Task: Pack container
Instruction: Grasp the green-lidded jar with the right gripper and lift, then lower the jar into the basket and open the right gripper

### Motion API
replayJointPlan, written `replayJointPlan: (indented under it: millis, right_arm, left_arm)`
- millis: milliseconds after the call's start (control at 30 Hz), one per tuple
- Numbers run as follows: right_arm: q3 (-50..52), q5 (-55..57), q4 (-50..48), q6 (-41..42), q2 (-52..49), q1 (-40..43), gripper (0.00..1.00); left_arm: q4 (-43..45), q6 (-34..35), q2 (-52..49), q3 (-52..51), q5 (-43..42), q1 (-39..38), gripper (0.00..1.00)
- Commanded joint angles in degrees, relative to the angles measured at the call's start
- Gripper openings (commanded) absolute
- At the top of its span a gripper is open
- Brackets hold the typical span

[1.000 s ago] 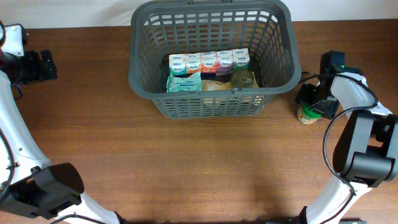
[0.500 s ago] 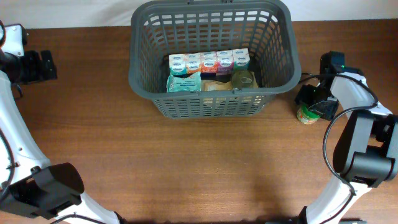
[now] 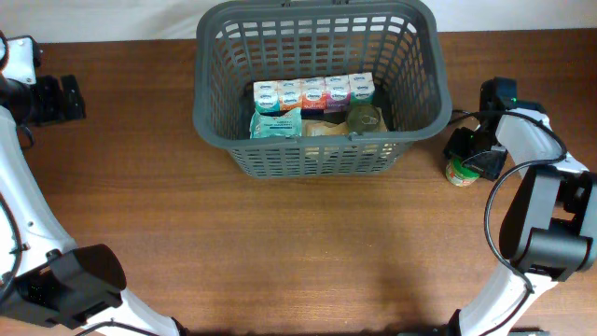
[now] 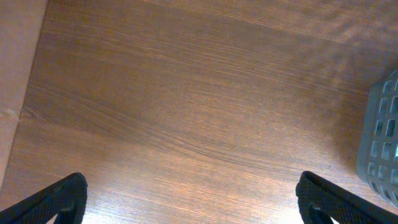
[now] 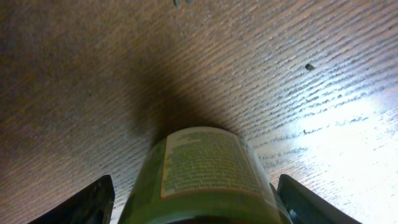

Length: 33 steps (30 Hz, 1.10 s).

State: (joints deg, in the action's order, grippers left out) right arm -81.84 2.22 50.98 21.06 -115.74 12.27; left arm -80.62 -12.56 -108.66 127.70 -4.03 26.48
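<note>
The container [image 3: 280, 143], a large dark grey lattice basket, stands at the back middle of the table. Its corner also shows in the left wrist view [image 4: 380, 149]. A small jar with a green lid and a printed label [image 3: 459, 173] stands on the table right of the container. My right gripper [image 3: 469, 154] is down over it. In the right wrist view the jar [image 5: 205, 168] fills the space between the jaws of my right gripper [image 5: 202, 202], which stand open with a gap on the left side. My left gripper [image 3: 67, 98] rests at the far left, open and empty [image 4: 193, 202].
Inside the container lie a row of small cartons [image 3: 314, 91], a teal packet [image 3: 277, 123], a tan packet [image 3: 324, 130] and a round green-topped item [image 3: 366, 119]. Bare wooden table [image 3: 298, 243] lies in front. The table's left edge [image 4: 18, 118] shows in the left wrist view.
Almost nothing differs. My right gripper stays down over the jar, its jaws perhaps slightly closer together. The left arm has not moved.
</note>
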Motion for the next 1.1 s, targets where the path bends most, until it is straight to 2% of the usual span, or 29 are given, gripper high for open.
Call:
replayJointPlan:
  millis: [0,333,367,400,633,833,867,900,967,1067]
  right_arm:
    - [0.3,-0.3,0.6,0.9,0.8,-0.3,0.74]
    - [0.3,-0.3,0.9,0.9,0.8,-0.4,0.59]
    - [0.3,-0.3,0.9,0.9,0.8,-0.4,0.53]
    - [0.3,-0.3,0.9,0.9,0.8,-0.4,0.52]
    - [0.0,0.5,1.0,0.9,1.0,-0.3,0.49]
    - [-4.9,4.6,5.4,0.9,2.0,-0.3,0.28]
    - [-7.3,5.0,7.2,0.9,2.7,-0.3,0.21]
    - [-8.8,5.6,8.2,0.9,3.3,-0.3,0.2]
    - [-12.2,6.5,10.5,0.8,4.9,-0.3,0.06]
    - [-23.2,8.2,16.5,-0.5,10.1,-0.4,0.04]
  left_arm:
    - [0.0,0.5,-0.3,-0.4,-0.2,0.1,0.99]
    - [0.0,0.5,-0.3,-0.4,-0.2,0.1,0.99]
    - [0.0,0.5,-0.3,-0.4,-0.2,0.1,0.99]
    - [0.0,0.5,-0.3,-0.4,-0.2,0.1,0.99]
    - [0.0,0.5,-0.3,-0.4,-0.2,0.1,0.99]
    - [0.0,0.5,-0.3,-0.4,-0.2,0.1,0.99]
    - [0.0,0.5,-0.3,-0.4,-0.2,0.1,0.99]
    - [0.0,0.5,-0.3,-0.4,-0.2,0.1,0.99]
    - [0.0,0.5,-0.3,-0.4,-0.2,0.1,0.99]
    - [0.0,0.5,-0.3,-0.4,-0.2,0.1,0.99]
